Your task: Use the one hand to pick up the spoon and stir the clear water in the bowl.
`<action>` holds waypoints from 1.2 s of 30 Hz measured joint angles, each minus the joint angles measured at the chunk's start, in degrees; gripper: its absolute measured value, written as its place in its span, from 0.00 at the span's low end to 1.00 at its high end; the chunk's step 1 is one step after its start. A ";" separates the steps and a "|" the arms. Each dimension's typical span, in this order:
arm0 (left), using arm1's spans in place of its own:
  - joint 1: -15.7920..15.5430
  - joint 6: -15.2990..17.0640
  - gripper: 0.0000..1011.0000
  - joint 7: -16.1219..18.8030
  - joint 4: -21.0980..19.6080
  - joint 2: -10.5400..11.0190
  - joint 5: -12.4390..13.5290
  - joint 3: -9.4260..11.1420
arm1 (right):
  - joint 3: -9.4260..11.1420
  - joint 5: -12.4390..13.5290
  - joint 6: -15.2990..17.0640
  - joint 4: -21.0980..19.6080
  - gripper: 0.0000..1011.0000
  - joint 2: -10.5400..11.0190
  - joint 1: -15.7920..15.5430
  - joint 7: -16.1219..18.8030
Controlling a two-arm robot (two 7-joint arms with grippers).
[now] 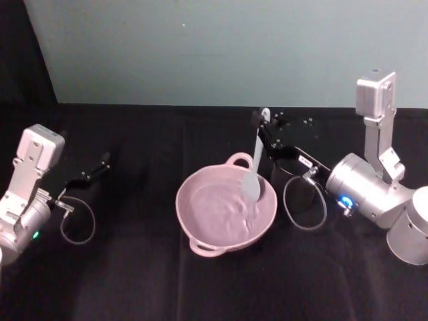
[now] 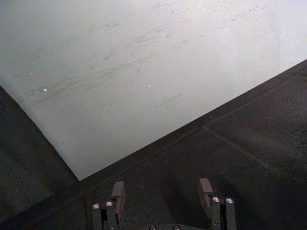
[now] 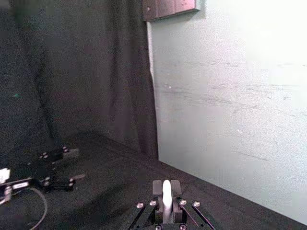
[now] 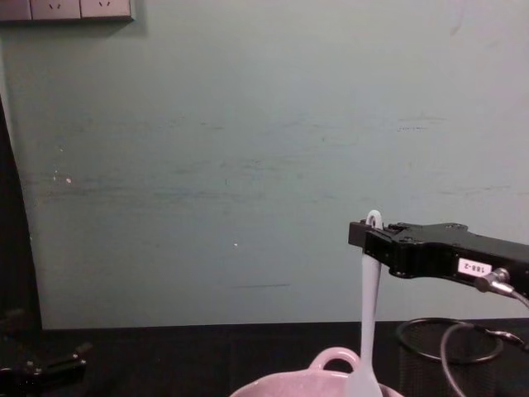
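Note:
A pale pink bowl (image 1: 200,221) with loop handles sits at the table's middle, rippled water inside; its rim (image 4: 331,382) peeks up in the chest view. My right gripper (image 1: 263,126) is shut on the handle end of the white spoon (image 1: 254,167), which hangs nearly upright with its scoop dipped into the bowl's right side. From the chest the spoon (image 4: 368,314) drops from the black gripper (image 4: 369,234). The right wrist view has the spoon handle (image 3: 166,199) pinched between the fingers. My left gripper (image 1: 105,160) rests open at the left, fingers (image 2: 117,194) apart.
A black wire-mesh cup (image 1: 289,175) stands just right of the bowl, behind the right arm's cable loop; its rim (image 4: 450,337) shows from the chest. A pale wall rises behind the black-clothed table. The left arm lies parked far left.

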 joint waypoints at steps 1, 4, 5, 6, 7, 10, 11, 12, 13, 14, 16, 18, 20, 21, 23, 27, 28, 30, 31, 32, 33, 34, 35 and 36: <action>0.00 0.00 1.00 0.00 0.00 0.00 0.00 0.00 | 0.00 -0.23 0.22 -1.10 0.11 0.44 -0.60 0.04; 0.00 0.00 1.00 0.00 0.00 0.00 0.00 0.00 | -0.14 -0.55 0.51 -2.57 0.11 0.97 -1.40 0.27; 0.00 0.00 1.00 0.00 0.00 0.00 0.00 0.00 | -0.41 -0.80 0.80 -3.72 0.11 1.30 -2.03 0.55; 0.00 0.00 1.00 0.00 0.00 0.00 0.00 0.00 | -0.52 -0.87 0.88 -4.09 0.11 1.40 -2.27 0.62; 0.00 0.00 1.00 0.00 0.00 0.00 0.00 0.00 | -0.85 -0.99 1.11 -4.93 0.11 1.59 -2.90 0.92; 0.00 0.00 1.00 0.00 0.00 0.00 0.00 0.00 | -1.43 -1.10 1.34 -5.88 0.11 1.67 -3.64 1.31; 0.00 0.00 1.00 0.00 0.00 0.00 0.00 0.00 | -1.99 -1.18 1.46 -6.38 0.11 1.62 -4.08 1.54; 0.00 0.00 1.00 0.00 0.00 0.00 0.00 0.00 | -2.26 -1.20 1.49 -6.61 0.11 1.56 -4.28 1.71; 0.00 0.00 1.00 0.00 0.00 0.00 0.00 0.00 | -2.80 -1.21 1.50 -6.95 0.11 1.38 -4.57 1.97; 0.00 0.00 1.00 0.00 0.00 0.00 0.00 0.00 | -2.80 -1.21 1.50 -6.95 0.11 1.38 -4.57 1.97; 0.00 0.00 1.00 0.00 0.00 0.00 0.00 0.00 | -3.71 -1.25 1.55 -7.28 0.11 1.01 -4.82 2.41; 0.00 0.00 1.00 0.00 0.00 0.00 0.00 0.00 | -4.22 -1.27 1.60 -7.42 0.11 0.75 -4.84 2.66; 0.00 0.00 1.00 0.00 0.00 0.00 0.00 0.00 | -4.95 -1.30 1.65 -7.50 0.11 0.22 -4.61 2.88; 0.00 0.00 1.00 0.00 0.00 0.00 0.00 0.00 | -5.08 -1.30 1.65 -7.50 0.11 0.06 -4.45 2.92; 0.00 0.00 1.00 0.00 0.00 0.00 0.00 0.00 | -5.29 -1.30 1.66 -7.42 0.11 -0.17 -4.19 3.02; 0.00 0.00 1.00 0.00 0.00 0.00 0.00 0.00 | -5.69 -1.29 1.54 -6.76 0.11 -0.85 -3.35 3.13; 0.00 0.00 1.00 0.00 0.00 0.00 0.00 0.00 | -5.83 -1.27 1.40 -6.21 0.11 -1.21 -2.84 3.19; 0.00 0.00 1.00 0.00 0.00 0.00 0.00 0.00 | -5.93 -1.23 1.22 -5.54 0.11 -1.57 -2.35 3.26; 0.00 0.00 1.00 0.00 0.00 0.00 0.00 0.00 | -5.95 -0.96 0.95 -4.47 0.11 -2.09 -1.77 3.37; 0.00 0.00 1.00 0.00 0.00 0.00 0.00 0.00 | -5.94 -0.76 0.77 -3.93 0.11 -2.38 -1.47 3.50; 0.00 0.00 1.00 0.00 0.00 0.00 0.00 0.00 | -5.91 -0.53 0.59 -3.28 0.11 -2.67 -1.15 3.61; 0.00 0.00 1.00 0.00 0.00 0.00 0.00 0.00 | -5.74 -0.06 0.21 -1.98 0.11 -3.22 -0.49 3.70; 0.00 0.00 1.00 0.00 0.00 0.00 0.00 0.00 | -5.62 0.15 0.00 -1.25 0.11 -3.52 -0.12 3.73; 0.00 0.00 1.00 0.00 0.00 0.00 0.00 0.00 | -5.50 0.38 -0.22 -0.53 0.11 -3.77 0.20 3.74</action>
